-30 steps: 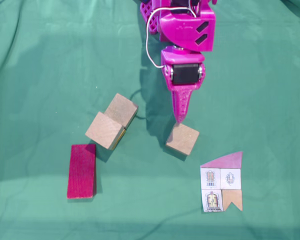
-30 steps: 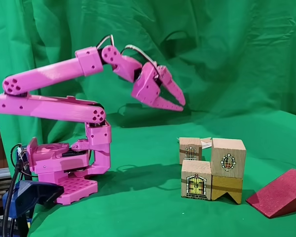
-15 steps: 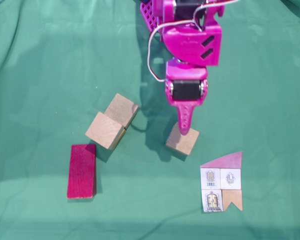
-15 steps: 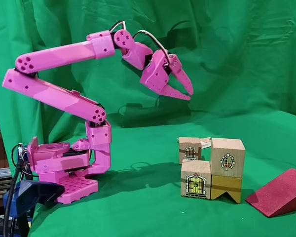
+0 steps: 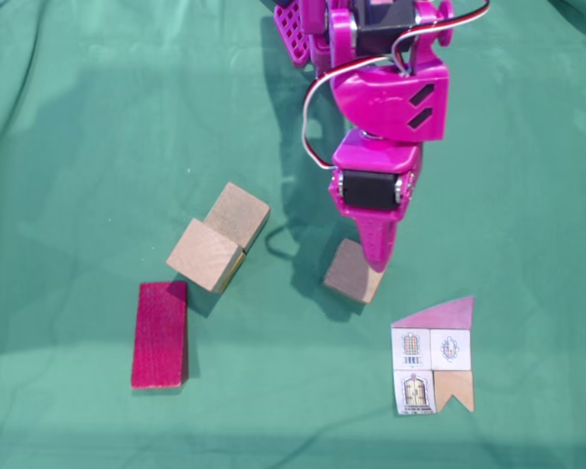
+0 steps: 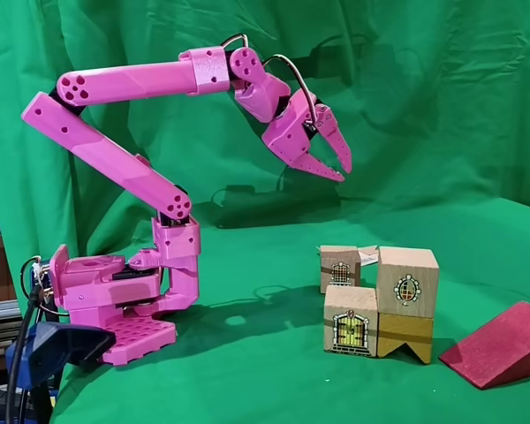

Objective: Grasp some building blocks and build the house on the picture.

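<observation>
The bright pink two-finger gripper (image 6: 337, 165) hangs well above the green cloth (image 5: 78, 117), its jaws slightly apart, holding and touching nothing. From above, its tip overlaps the lone light-brown wooden cube (image 5: 349, 273). 2 more printed wooden cubes (image 5: 218, 237) sit touching, corner to side, to its left. The dark-red sloping wedge (image 5: 160, 334) lies below them, long axis running top to bottom. The small house-shaped printed card (image 5: 434, 356) lies lower right, roof pointing up.
</observation>
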